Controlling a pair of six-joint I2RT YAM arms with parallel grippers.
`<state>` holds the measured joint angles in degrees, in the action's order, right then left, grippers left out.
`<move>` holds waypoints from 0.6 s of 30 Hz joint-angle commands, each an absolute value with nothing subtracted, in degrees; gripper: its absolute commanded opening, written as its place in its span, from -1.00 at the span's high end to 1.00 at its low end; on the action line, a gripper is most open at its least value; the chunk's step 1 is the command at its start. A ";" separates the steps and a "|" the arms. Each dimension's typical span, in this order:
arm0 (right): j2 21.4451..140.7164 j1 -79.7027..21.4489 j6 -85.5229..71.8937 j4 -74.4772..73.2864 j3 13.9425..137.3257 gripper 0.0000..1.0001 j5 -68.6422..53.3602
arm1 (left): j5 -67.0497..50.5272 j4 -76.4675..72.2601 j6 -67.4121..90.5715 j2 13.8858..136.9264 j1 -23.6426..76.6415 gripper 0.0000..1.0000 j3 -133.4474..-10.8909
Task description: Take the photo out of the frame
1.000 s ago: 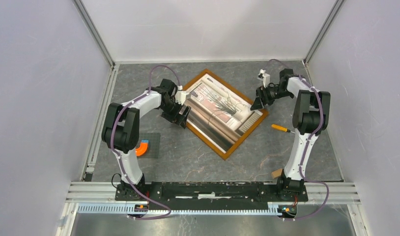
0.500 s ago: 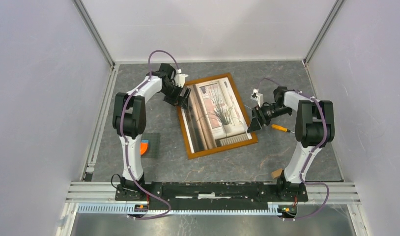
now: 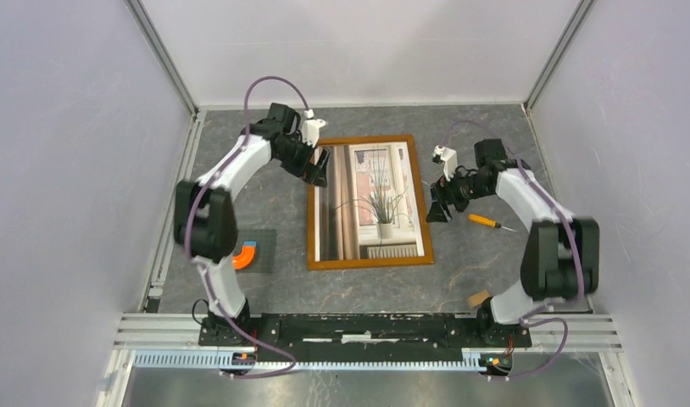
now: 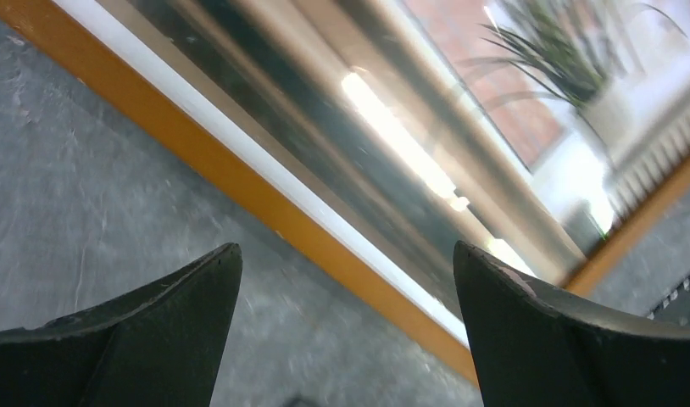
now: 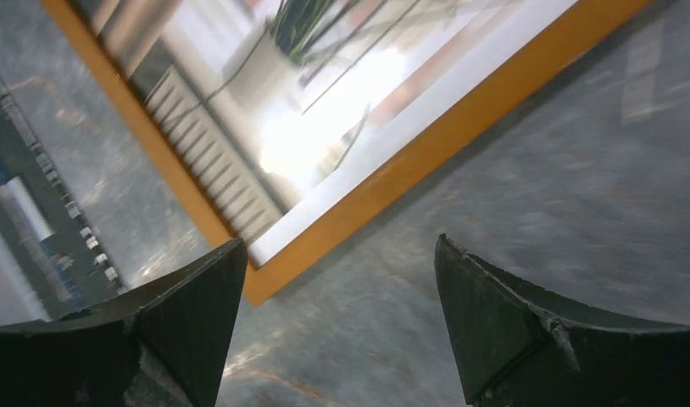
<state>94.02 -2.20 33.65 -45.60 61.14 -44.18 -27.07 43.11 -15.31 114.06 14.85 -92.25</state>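
The frame (image 3: 370,263), with a narrow orange-brown wooden border, lies flat and face up in the middle of the table, its sides square to the table. The photo (image 3: 377,199) of a spiky green plant at a window shows behind reflective glass. My left gripper (image 3: 316,167) is open at the frame's far left edge. In the left wrist view the left gripper (image 4: 346,248) straddles the frame's border (image 4: 197,153), with the photo (image 4: 528,68) beyond. My right gripper (image 3: 437,204) is open beside the frame's right edge. In the right wrist view the right gripper (image 5: 340,240) hangs over bare table beside the frame's corner (image 5: 460,127), the photo (image 5: 265,68) above.
An orange-handled screwdriver (image 3: 484,221) lies right of the frame, just past the right gripper. A small grey plate with an orange block (image 3: 248,253) sits near the left arm's base. A small tan piece (image 3: 477,298) lies by the right arm's base. White walls enclose the table.
The frame has turned clockwise from a diagonal lie to square with the table. Both arms swung with it: the left gripper toward the back, the right gripper nearer and to the frame's right side.
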 commanded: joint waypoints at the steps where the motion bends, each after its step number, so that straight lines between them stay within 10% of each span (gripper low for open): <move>1: 79.51 -2.12 28.12 -32.18 61.35 -0.79 -37.88 | -23.91 41.12 -25.34 94.31 20.52 -1.00 -82.22; 9: 67.87 -1.77 2.56 -8.77 49.32 -0.96 -20.14 | -6.13 37.51 -30.76 81.67 46.71 -1.00 -64.16; 18: 80.77 2.19 5.86 -20.89 53.35 -0.96 -37.70 | 5.26 31.64 -23.82 95.98 64.25 -0.89 -67.06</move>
<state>80.79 0.14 7.62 -18.87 54.43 -32.77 -2.11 35.99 -26.46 91.07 60.16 -62.72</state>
